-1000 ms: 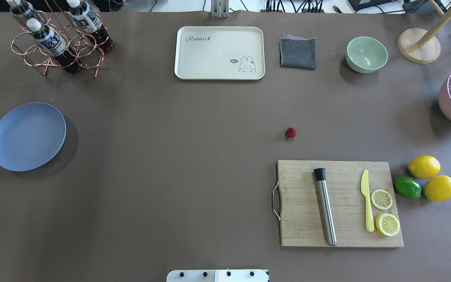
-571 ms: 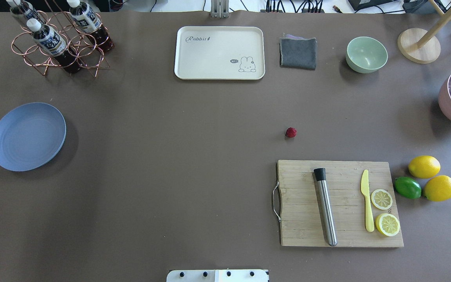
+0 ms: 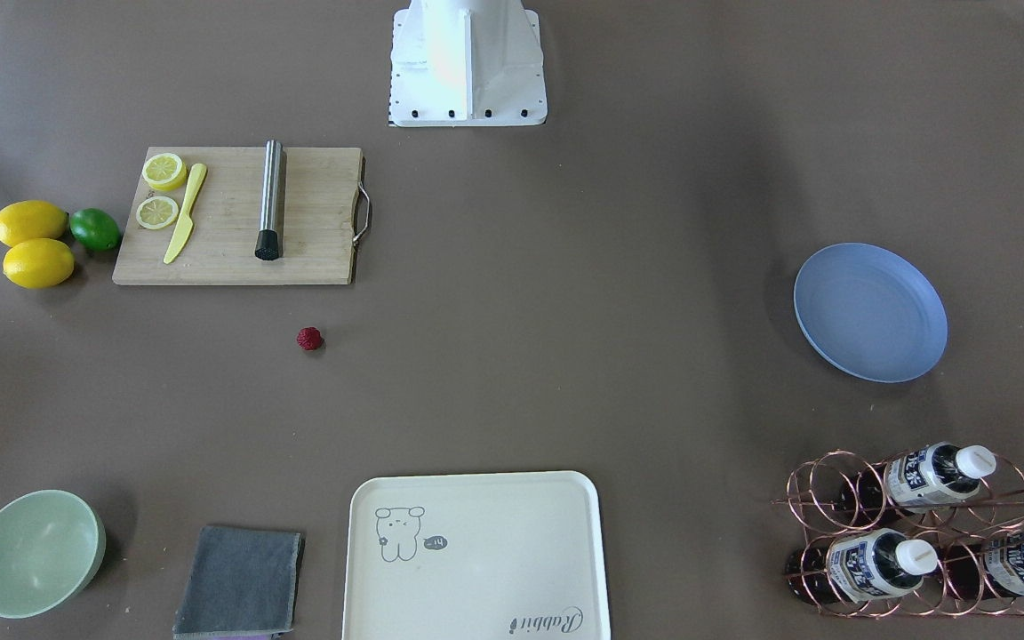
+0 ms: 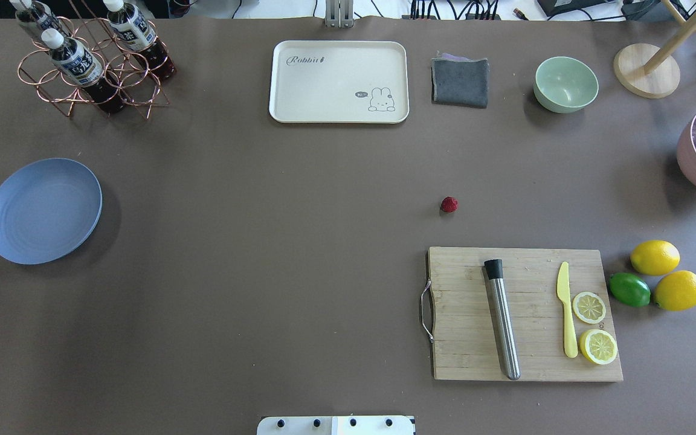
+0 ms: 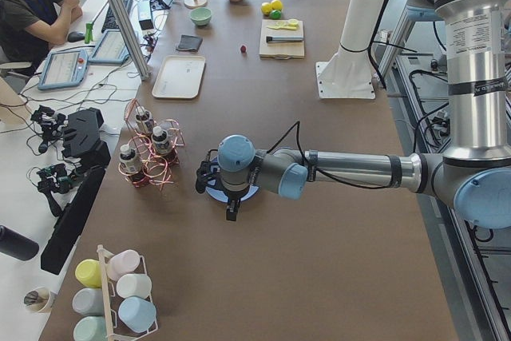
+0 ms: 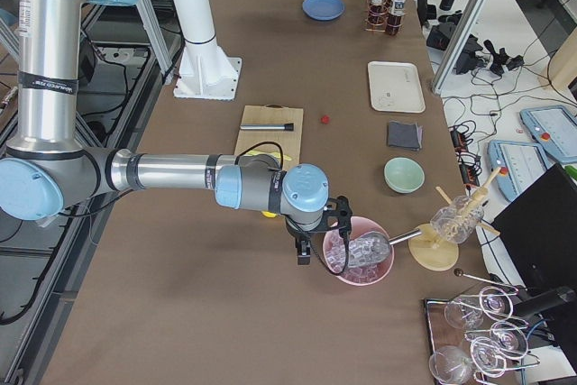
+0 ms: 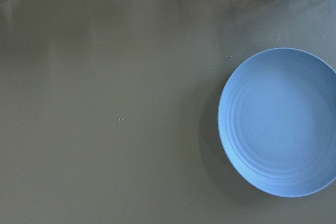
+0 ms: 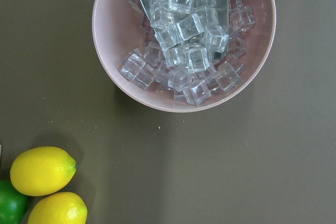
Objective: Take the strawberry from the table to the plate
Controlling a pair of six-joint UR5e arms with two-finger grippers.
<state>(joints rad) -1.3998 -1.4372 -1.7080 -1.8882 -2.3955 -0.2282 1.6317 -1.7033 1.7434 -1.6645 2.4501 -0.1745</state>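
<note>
I see the strawberry (image 4: 449,204) on the worktop (image 4: 263,254), with the plate (image 4: 43,210) well apart at its nine o'clock. The left end effector (image 5: 231,210) and the right end effector (image 6: 303,253) are both open and empty.

Overhead view compared with the two earlier frames of the last second: no change can be made out. The strawberry (image 4: 449,204) occupies the same spot on the table (image 4: 263,254), near the far edge of the cutting board (image 4: 463,314), and the plate (image 4: 43,210) has not shifted. The left arm (image 5: 351,169) and right arm (image 6: 171,171) show only in the side views, which have no earlier counterpart, but both have moved a little
</note>
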